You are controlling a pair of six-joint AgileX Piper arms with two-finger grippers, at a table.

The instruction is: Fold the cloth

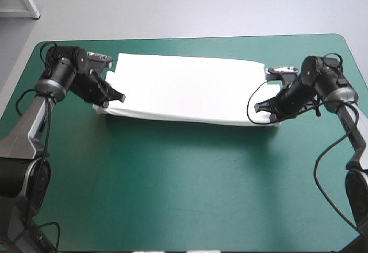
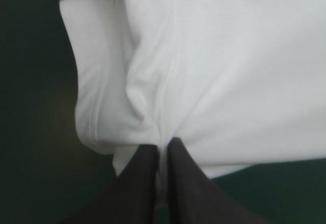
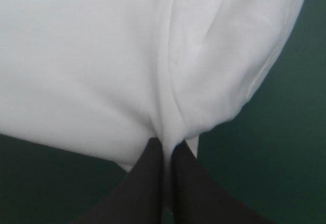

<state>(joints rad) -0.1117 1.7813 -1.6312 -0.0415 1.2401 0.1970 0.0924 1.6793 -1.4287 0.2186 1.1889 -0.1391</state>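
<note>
While it is held stretched into a long, flat band in the air above the far half of the teal-green bench, the white T-shirt is pinched at both of its short ends. Its long sides run roughly parallel to the bench's far edge, and its near edge shows as a doubled layer.

At the band's left end, by the near corner, the left hand has its two black fingers all but closed, with a thin fold of fabric caught between the tips. In the left wrist view the cloth puckers into a ridge running away from those tips, with layered hems lying beside it.

At the opposite end the right hand grips the near corner in the same way, its fingers nearly touching with cloth between them and a crease rising ahead of the tips. Both hands are raised above the bench at the cloth's level, well apart, with the whole shirt between them.
</note>
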